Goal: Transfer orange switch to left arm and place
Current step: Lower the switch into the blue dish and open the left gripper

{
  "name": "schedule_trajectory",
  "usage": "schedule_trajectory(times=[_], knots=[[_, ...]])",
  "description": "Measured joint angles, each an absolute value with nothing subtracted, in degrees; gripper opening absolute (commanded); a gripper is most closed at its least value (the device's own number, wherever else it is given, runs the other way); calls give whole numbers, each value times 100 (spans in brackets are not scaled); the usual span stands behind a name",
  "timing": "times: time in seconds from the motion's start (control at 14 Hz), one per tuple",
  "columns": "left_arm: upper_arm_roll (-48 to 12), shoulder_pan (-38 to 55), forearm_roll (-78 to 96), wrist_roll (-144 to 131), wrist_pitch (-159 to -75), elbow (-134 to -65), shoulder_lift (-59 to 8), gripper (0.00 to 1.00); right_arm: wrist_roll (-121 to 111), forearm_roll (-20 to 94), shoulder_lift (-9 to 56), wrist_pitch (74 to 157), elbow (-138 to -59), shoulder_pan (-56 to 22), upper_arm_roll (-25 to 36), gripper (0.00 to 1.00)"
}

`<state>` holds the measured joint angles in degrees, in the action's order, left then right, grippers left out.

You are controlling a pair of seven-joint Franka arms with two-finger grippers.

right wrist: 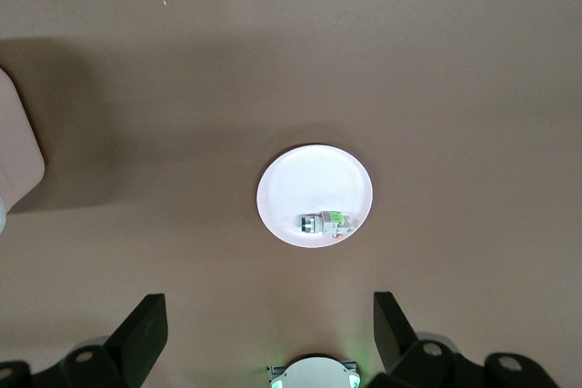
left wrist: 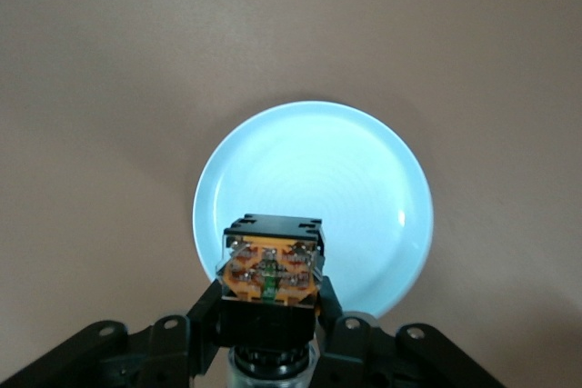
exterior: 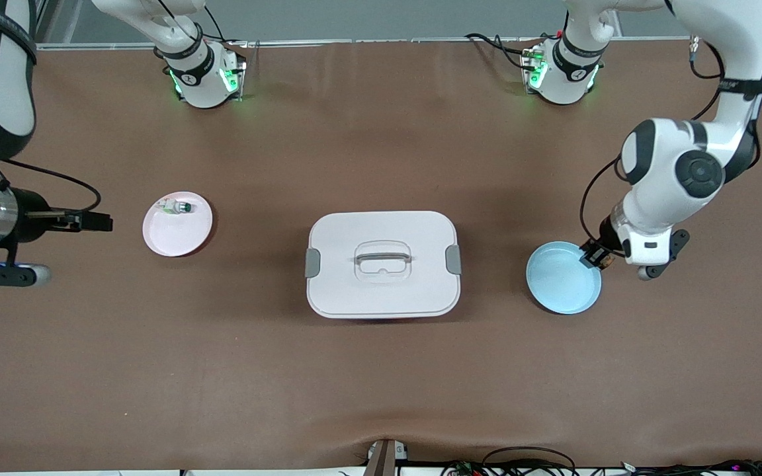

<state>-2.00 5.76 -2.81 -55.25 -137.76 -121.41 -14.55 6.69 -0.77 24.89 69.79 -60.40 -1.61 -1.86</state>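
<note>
My left gripper (exterior: pixel 598 256) is shut on the orange switch (left wrist: pixel 271 265), a black component with an orange face, and holds it over the rim of the blue plate (exterior: pixel 563 277), which also shows in the left wrist view (left wrist: pixel 327 179). The white box (exterior: pixel 382 263) stands mid-table between the two plates. My right gripper (exterior: pixel 100 223) is open and empty, up in the air at the right arm's end of the table, beside the pink plate (exterior: pixel 177 225). In the right wrist view its fingers (right wrist: pixel 145 333) stand wide apart, with the pink plate (right wrist: pixel 314 190) below them.
A small white-and-green component (exterior: pixel 176 207) lies on the pink plate, also in the right wrist view (right wrist: pixel 325 222). The arms' bases (exterior: pixel 206 76) stand along the table edge farthest from the front camera. Cables lie at the nearest edge (exterior: pixel 526 463).
</note>
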Motion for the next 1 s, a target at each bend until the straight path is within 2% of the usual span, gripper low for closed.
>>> schedule_trajectory(times=[0.36,1.0], knots=[[-215,597,-547,-5876,-14120,-12059,-2064,0,667,-97,1989,6955,-6025,-100,-157,100],[-214,554,-547,-5891,-14275,-11861,-2526,0,592,-104,1877,7368,-6026,-111,-215,100]])
